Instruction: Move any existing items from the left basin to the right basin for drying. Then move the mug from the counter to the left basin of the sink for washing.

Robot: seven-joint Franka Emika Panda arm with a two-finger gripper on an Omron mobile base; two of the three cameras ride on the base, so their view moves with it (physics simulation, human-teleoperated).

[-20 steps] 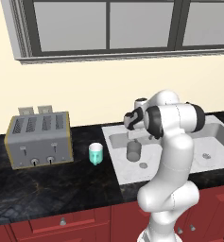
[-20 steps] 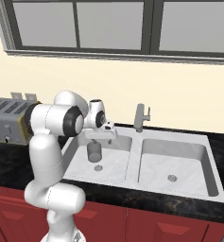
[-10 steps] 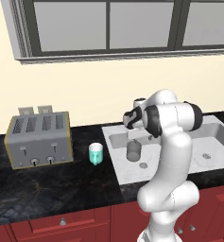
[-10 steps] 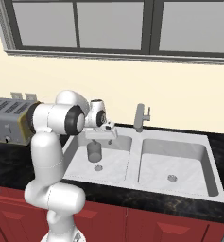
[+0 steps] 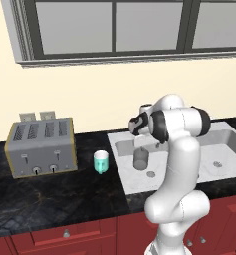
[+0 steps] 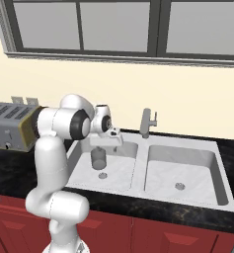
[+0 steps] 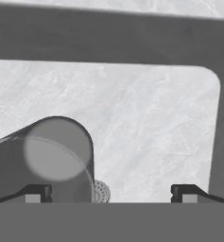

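Hand view shows the grey cup (image 7: 47,158) standing upright on the floor of the left basin (image 7: 146,127), with the drain (image 7: 101,191) just peeking out behind it. The gripper (image 7: 111,193) has its jaws spread wide and holds nothing; the cup sits off to the side, over one fingertip (image 7: 35,193) rather than centred in the gap.

Right base view puts the gripper (image 6: 108,143) just above the cup (image 6: 98,158), with the right basin (image 6: 185,170) bare beyond the divider.

The main risk, as I judge it, is that offset: a straight descent could land a finger on the rim and tip the cup, or push it sideways against the basin wall. A smooth cylinder may also slip from a shallow pinch. The mug (image 5: 101,162) waits on the counter (image 5: 50,194) beside the toaster (image 5: 40,147).
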